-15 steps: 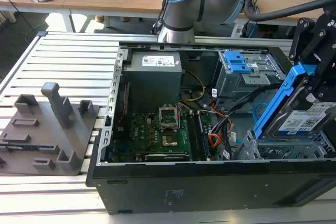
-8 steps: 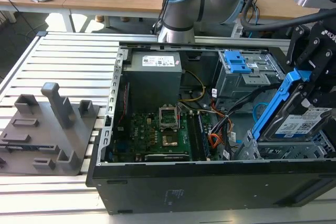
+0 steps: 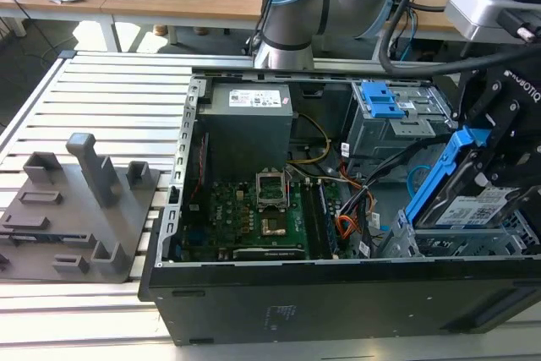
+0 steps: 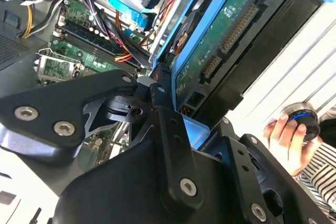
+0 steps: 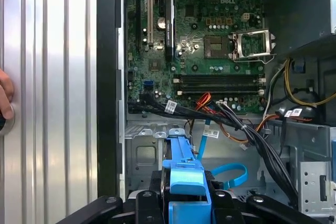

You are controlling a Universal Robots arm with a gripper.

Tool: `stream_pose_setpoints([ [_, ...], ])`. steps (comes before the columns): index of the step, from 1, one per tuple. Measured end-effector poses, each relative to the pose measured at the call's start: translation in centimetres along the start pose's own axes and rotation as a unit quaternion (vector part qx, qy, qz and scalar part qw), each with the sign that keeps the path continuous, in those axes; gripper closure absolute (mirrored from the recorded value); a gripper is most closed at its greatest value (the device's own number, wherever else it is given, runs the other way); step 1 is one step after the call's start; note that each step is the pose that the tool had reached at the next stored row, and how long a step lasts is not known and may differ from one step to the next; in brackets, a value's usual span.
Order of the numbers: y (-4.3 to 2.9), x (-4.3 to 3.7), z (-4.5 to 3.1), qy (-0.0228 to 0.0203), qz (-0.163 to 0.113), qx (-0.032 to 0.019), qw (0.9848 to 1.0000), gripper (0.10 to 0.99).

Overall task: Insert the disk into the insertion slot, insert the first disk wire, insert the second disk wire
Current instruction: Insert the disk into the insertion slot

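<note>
**Exterior view.** An open computer case (image 3: 338, 293) lies on its side on a slatted bench (image 3: 118, 99), so its interior faces up towards the arm. At the exterior view's right, the pincer (image 3: 494, 162) is clamped on the disk (image 3: 473, 209). The disk's blue carrier (image 3: 439, 179) slopes steeply, low end towards the insertion slot (image 3: 448, 243), probably so that it can enter the cage edge-first. The disk is above the slot's mouth and not yet seated. The taller bay with a blue latch (image 3: 385, 103) stands behind, apart from the disk. A grey fixture (image 3: 76, 209) rests beside the case.

**Second wrist view.** The pincer (image 4: 181, 98) is partly open, and its fingers (image 4: 160, 108) bear on the carrier's rim. This leaves the disk's green circuit board (image 4: 220, 40) and its connectors untouched. A person's hand (image 4: 286, 132) rests on a round knob (image 4: 303, 120) outside the case.

**First wrist view.** Looking along the disk, the carrier (image 5: 186, 171) lines up with the grey sheet-metal insertion slot (image 5: 144, 153), with the pincer (image 5: 186, 205) gripping it from both sides. A bundle of black cables (image 5: 173, 107) and a blue flat cable (image 5: 231, 174) lie loose near the cage, within reach of the disk's connector end. The motherboard (image 5: 199, 35) lies beyond them.
</note>
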State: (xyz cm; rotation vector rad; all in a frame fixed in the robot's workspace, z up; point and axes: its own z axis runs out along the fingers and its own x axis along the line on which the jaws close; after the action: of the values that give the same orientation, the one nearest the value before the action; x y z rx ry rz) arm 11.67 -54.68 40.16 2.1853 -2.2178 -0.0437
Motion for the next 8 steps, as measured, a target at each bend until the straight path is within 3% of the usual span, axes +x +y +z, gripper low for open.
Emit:
stream_pose_setpoints([
  [8,-0.04,0.0,1.02,0.0,0.0,0.0,1.0,0.718],
])
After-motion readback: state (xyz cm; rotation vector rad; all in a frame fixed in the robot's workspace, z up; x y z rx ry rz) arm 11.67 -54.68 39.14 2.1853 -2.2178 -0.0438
